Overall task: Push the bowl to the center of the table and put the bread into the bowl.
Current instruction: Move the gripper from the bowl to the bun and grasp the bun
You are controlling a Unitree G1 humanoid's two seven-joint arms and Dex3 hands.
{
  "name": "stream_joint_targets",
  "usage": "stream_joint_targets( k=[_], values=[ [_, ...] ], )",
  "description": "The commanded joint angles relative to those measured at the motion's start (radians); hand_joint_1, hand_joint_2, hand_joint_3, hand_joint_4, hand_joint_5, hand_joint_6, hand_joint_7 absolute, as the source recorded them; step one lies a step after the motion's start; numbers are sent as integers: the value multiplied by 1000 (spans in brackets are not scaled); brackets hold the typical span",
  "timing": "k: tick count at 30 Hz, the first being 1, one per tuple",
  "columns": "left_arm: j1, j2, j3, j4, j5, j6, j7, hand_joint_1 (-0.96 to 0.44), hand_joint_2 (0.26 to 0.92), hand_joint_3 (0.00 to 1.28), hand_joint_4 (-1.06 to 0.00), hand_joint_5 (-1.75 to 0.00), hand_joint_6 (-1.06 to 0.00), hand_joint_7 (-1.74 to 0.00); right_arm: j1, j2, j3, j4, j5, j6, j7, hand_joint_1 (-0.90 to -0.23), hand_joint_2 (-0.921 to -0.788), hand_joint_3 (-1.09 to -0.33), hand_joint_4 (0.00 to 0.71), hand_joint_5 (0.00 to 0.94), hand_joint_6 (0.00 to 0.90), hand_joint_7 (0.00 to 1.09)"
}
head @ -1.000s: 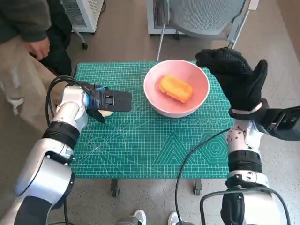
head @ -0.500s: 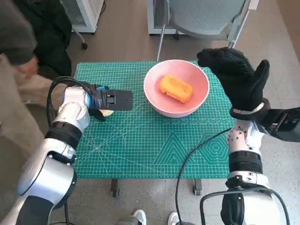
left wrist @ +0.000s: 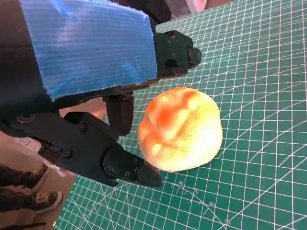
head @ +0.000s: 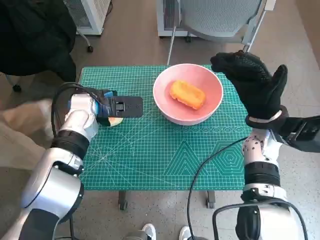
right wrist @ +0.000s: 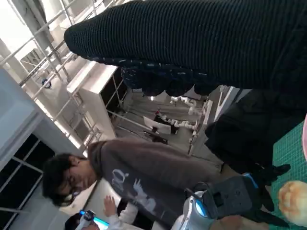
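Left robot hand: low over the green-matted surface on its left side, blue-taped back up, black fingers spread apart and reaching round a pale bun; in the left wrist view they look to be right at the bun, but I cannot tell whether they touch or grip it.
Pale bun: a round, golden-topped roll lying on the mat just under and in front of the left robot hand; from the head view only a sliver of it peeks out beneath that hand.
Bowl: pink, upright, standing on the far middle part of the surface, a little to the right of the left robot hand's fingertips and just left of the right robot hand.
Bread: an orange oblong loaf lying inside the bowl, slantwise across its bottom.
Right robot hand: in the black knitted glove, raised beside the bowl's right rim, fingers held apart and holding nothing; whether it touches the rim I cannot tell.
Person: seen beyond the right robot hand in its wrist view, in a dark grey top, standing on the far side of the left arm.
Chair: grey mesh, on the floor behind the surface, past the bowl.
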Motion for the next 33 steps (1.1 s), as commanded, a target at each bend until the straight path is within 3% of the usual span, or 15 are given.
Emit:
stream_joint_targets(
  k=[1, 3, 4, 5, 8, 10, 13, 15, 21, 22, 24, 27, 33],
  values=[
    [-14, -18, 8, 39, -12, 3, 14, -32, 832, 30, -285, -1746, -87, -2, 23, -5, 4, 1, -3, 11, 0, -689, -921, -675, 148, 0, 208, 22],
    [-11, -26, 6, 53, -12, 8, 11, 165, 814, 184, -452, -1541, -303, -70, 23, -6, 3, 1, 0, 13, 5, -677, -921, -675, 148, 0, 207, 22],
    [-10, -29, 5, 58, -12, 9, 9, 239, 819, 218, -518, -1456, -498, -144, 24, -7, 2, 0, 1, 14, 7, -669, -921, -675, 148, 0, 207, 22],
    [-10, -31, 1, 64, -8, 13, 0, 265, 824, 224, -542, -1424, -567, -170, 23, -8, 2, 1, 1, 14, 7, -667, -921, -675, 148, 0, 207, 22],
    [-14, -41, -16, 79, 6, 29, -39, 85, 884, 134, -493, -1484, -764, -566, 22, -10, 1, 2, 1, 14, 8, -655, -921, -677, 148, 0, 207, 22],
    [-22, -49, -28, 84, 15, 40, -65, 42, 902, 131, -452, -1514, -776, -713, 21, -12, 2, 3, 1, 15, 7, -652, -921, -678, 148, 0, 207, 22],
    [-31, -60, -51, 86, 35, 38, -84, 12, 915, 160, -448, -1548, -694, -890, 22, -13, 2, 1, 1, 17, 7, -650, -921, -681, 147, 0, 207, 22],
    [-30, -62, -66, 91, 46, 33, -90, 4, 918, 172, -488, -1420, -593, -1132, 22, -13, 2, 1, 0, 17, 6, -650, -921, -683, 147, 0, 206, 21],
    [-38, -64, -114, 100, 85, 21, -120, 1, 921, 259, -428, -1434, -442, -1372, 21, -11, 4, 1, -3, 8, 3, -655, -921, -687, 145, 0, 206, 21],
    [-39, -65, -120, 100, 90, 19, -124, 74, 886, 318, -441, -1449, -425, -1253, 21, -10, 4, 1, -3, 6, 3, -654, -921, -688, 145, 0, 205, 21],
    [-45, -64, -123, 97, 91, 17, -121, 254, 743, 588, -458, -1541, -465, -798, 20, -10, 4, 3, -4, 3, 4, -653, -921, -691, 145, 0, 204, 21],
    [-50, -62, -108, 91, 78, 20, -95, 344, 646, 770, -468, -1604, -501, -528, 20, -8, 5, 3, -6, -4, 4, -654, -921, -701, 144, 0, 199, 19],
    [-42, -54, -45, 63, 23, 38, -1, 390, 572, 879, -505, -1615, -643, -462, 10, -6, 6, 22, -7, -14, 11, -662, -921, -716, 145, 1, 194, 16]
  ],
)
